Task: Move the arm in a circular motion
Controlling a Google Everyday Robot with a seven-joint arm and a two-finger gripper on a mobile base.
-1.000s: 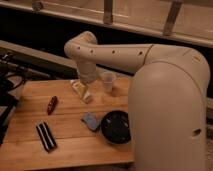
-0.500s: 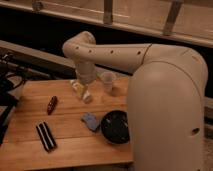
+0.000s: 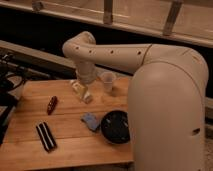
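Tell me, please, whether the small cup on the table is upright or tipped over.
Upright: the cup stands on its narrow base, rim uppermost, beside the gripper, which hangs well above the wooden table.

The arm wears a smooth cream shell, plastic by the look, with a soft satin sheen. Its pale gripper, well above the back of the table, looks like matt plastic. The table under it is warm, planked wood with a low sheen. Just right of the gripper, the cup is thin, translucent plastic. In front of the gripper, the black bowl has a dull gloss. The blue piece touching it may be cloth or sponge.
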